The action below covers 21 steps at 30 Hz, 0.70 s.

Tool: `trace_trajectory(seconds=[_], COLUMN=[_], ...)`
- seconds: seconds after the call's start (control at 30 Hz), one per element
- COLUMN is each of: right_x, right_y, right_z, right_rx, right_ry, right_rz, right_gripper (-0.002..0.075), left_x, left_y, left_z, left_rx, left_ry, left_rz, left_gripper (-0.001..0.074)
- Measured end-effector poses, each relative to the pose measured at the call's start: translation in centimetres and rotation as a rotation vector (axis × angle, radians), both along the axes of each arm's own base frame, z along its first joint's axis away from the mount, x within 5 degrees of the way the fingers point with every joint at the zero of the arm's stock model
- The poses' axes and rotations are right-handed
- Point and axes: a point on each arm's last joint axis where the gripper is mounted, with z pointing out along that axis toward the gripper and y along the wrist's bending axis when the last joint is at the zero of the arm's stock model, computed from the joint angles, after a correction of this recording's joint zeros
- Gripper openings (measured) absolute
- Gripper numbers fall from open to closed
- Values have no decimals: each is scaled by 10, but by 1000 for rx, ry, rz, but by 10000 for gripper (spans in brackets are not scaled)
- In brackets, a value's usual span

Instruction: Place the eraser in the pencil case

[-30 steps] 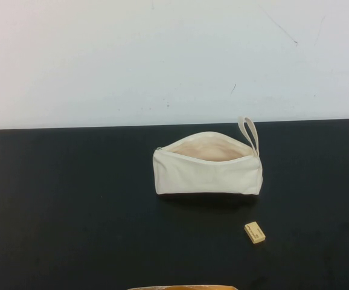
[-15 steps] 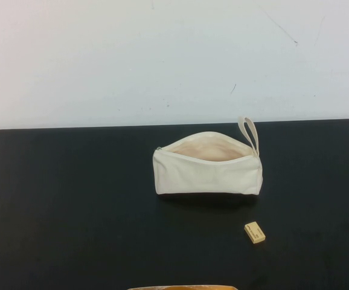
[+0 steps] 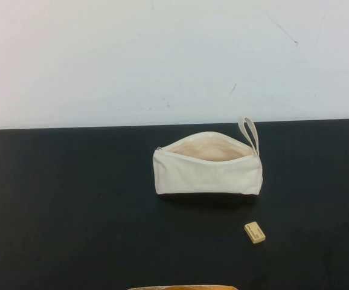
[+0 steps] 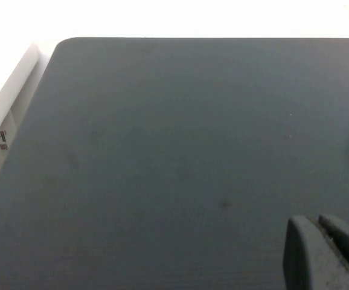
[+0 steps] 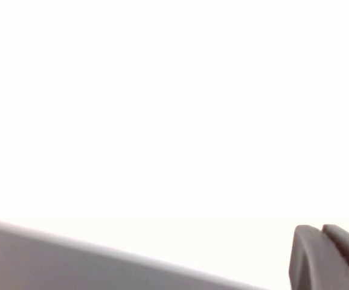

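Observation:
The pencil case (image 3: 208,171) is a cream-white zip pouch lying on the black table (image 3: 72,205) near the middle. Its zip is open and the peach lining shows; its loop strap (image 3: 250,134) points away at its right end. The eraser (image 3: 255,232), a tiny tan block with a dark mark, lies on the table in front of the pouch's right end, apart from it. Neither arm shows in the high view. My left gripper (image 4: 316,220) is shut and empty over bare black table. My right gripper (image 5: 319,228) is shut and empty against a white background.
A white wall (image 3: 174,60) rises behind the table's far edge. A tan-orange object (image 3: 183,287) pokes in at the near edge of the high view. In the left wrist view the table's rounded corner (image 4: 66,45) and a white ledge (image 4: 8,109) show.

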Motion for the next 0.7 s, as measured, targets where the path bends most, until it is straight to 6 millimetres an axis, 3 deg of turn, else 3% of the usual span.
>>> trace_trajectory(seconds=[0.2,0.37,0.53,0.7], right_x=[-9,-17,-19,-25], right_y=[3,4,3,0], right_z=[28,39,54,99], right_rx=[27,30,32,45], right_ry=[-322,-473,-432,-214], right_rz=[40,59,47,6], right_gripper=[-1,-1,-1,-1], left_x=[0,0,0,0], left_y=[0,0,0,0], left_z=[0,0,0,0], left_rx=[0,0,0,0], left_ry=[0,0,0,0], left_rz=[0,0,0,0], left_gripper=[-2,-2,-2,-2])
